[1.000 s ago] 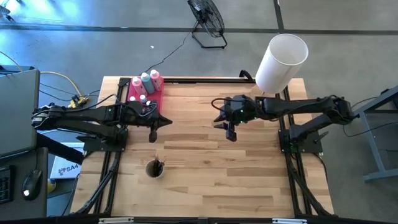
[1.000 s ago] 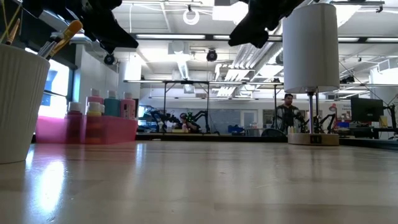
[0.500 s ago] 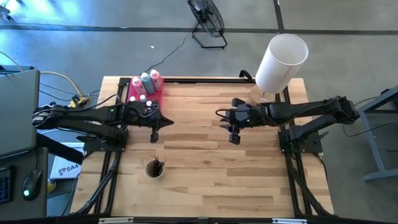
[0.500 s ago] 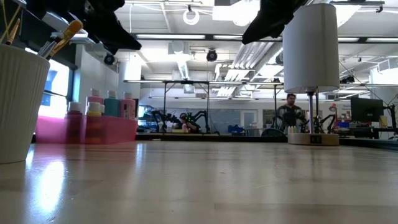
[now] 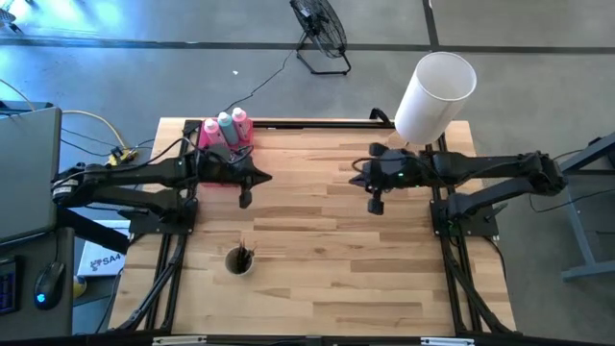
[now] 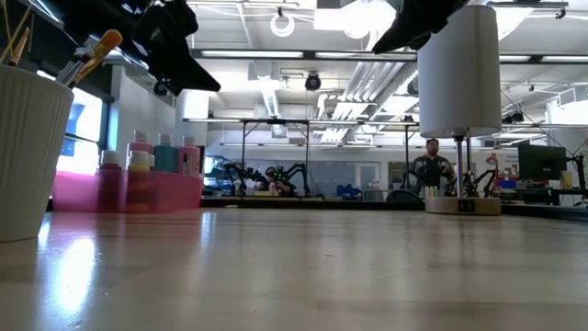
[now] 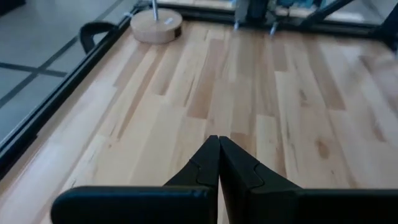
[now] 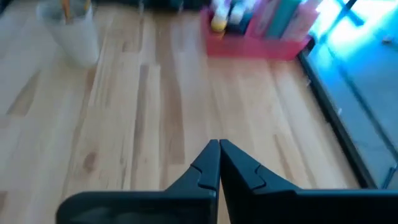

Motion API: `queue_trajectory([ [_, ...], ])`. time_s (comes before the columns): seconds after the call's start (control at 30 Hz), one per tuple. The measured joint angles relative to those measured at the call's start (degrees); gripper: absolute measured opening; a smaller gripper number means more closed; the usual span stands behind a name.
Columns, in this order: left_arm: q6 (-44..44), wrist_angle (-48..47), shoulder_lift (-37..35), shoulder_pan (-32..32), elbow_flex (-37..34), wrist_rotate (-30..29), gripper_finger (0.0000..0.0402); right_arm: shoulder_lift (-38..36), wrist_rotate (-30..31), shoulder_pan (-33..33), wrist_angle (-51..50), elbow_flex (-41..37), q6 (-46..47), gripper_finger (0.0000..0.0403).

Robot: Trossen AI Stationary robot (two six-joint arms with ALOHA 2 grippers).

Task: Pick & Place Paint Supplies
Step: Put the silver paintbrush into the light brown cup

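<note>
Both hands pressed together — right hand (image 5: 376, 206) newly closed, farther right; left hand (image 5: 244, 200) nearer tray (image 5: 210, 149)

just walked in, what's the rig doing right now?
Nothing is held right now. The left end effector hovers shut beside the pink tray, where the squeeze bottles and tiny paint pots sit. The right end effector, also shut and empty, hangs over bare table near the white cylinder. The brushes stand in a white cup at the front left.

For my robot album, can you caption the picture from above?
Two robot arms hover over a wooden table, left gripper and right gripper empty, jaws shut; squeeze bottles wait in the pink tray.
</note>
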Motion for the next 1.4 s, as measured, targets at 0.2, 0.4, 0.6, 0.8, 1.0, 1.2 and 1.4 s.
queue_trajectory([
  [0.2, 0.0, 6.4, 2.1, 1.5, -0.1, 3.7, 0.0003, -10.5, -0.6, -2.5, 14.9, -13.9, 1.2, 0.0002],
  [0.4, 0.2, 11.9, 5.6, 1.4, 0.0, 3.5, 0.0003, -18.1, -7.2, -5.0, 34.4, -28.4, 1.8, 0.0002],
  [0.6, 0.2, 13.0, 10.7, 1.4, 2.8, 1.7, 0.0003, -20.2, -12.0, -9.6, 47.4, -37.6, 5.0, 0.0003],
  [0.8, 4.2, 13.0, 17.3, 2.0, 8.0, -2.9, 0.0003, -20.2, -18.6, -14.0, 54.6, -41.6, 7.1, 0.0002],
  [1.0, 4.1, 14.0, 24.0, 6.2, 12.3, -3.6, 0.0003, -20.4, -19.9, -16.8, 55.7, -42.9, 6.1, 0.0002],
  [1.2, 1.1, 19.1, 30.7, 9.7, 15.7, -3.2, 0.0003, -20.4, -20.0, -18.7, 55.6, -43.7, 7.8, 0.0002],
  [1.4, 0.8, 18.5, 38.4, 10.0, 20.0, -9.0, 0.0003, -20.4, -20.0, -18.8, 55.3, -43.7, 8.0, 0.0002],
])
